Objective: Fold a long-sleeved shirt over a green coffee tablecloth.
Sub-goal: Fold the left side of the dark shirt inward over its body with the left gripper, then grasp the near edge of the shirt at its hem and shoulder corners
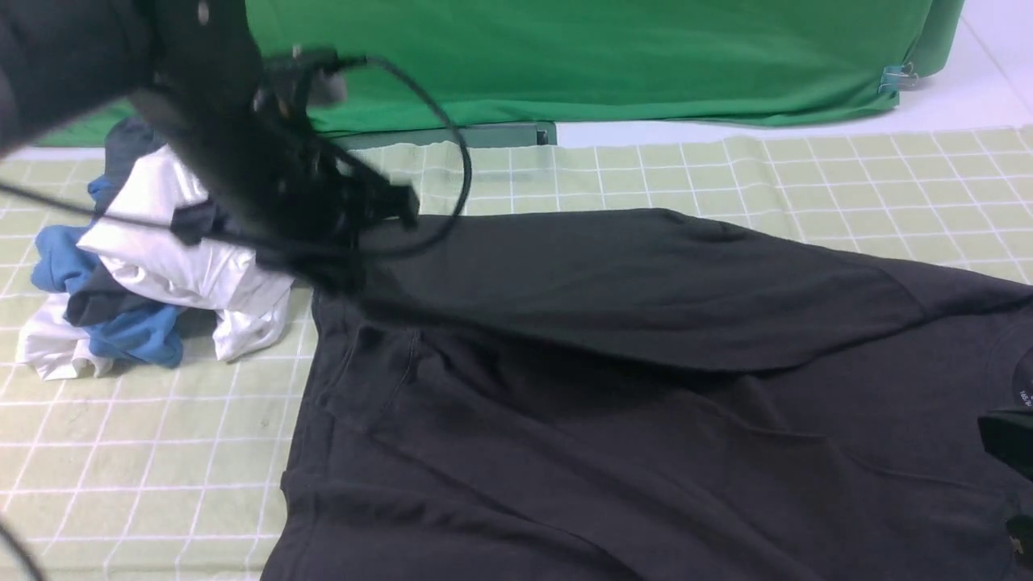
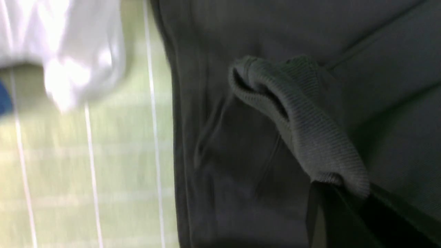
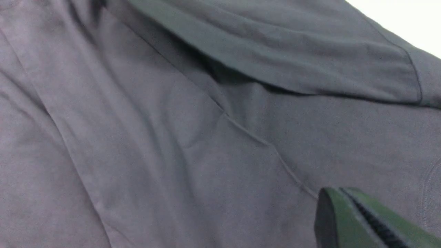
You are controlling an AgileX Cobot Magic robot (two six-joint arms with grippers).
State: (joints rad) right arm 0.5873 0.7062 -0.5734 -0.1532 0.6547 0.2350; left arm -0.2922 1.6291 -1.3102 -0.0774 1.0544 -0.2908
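Left claw (image 2: 341, 203): pressed together on the ribbed cuff (image 2: 303, 137) of the long-sleeved shirt (image 1: 646, 387); the sleeve is held raised across the body. Right claw (image 3: 358, 217): pressed together, nothing seen between its 2 fingers, held well above the black cloth near the neck. Shirt: spread on the green coffee tablecloth (image 1: 145, 452). Heap of white, blue and grey garments (image 1: 161, 266): laid just beside the shirt's hem, on the robot's left.

Left arm (image 1: 202, 105) was bulky matte black with small pale screws (image 1: 202, 11), thin black cable (image 1: 466, 161) looping out at three o'clock; right gripper (image 3: 339, 194) was dark, round-tipped, toothed along its seam.
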